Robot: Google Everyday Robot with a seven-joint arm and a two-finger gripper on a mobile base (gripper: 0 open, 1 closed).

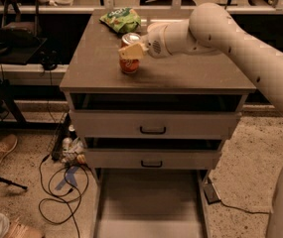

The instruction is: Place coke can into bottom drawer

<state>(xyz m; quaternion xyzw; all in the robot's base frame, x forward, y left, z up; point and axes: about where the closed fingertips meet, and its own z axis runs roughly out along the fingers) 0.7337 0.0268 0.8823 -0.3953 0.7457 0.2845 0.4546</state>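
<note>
No legible text anywhere
</note>
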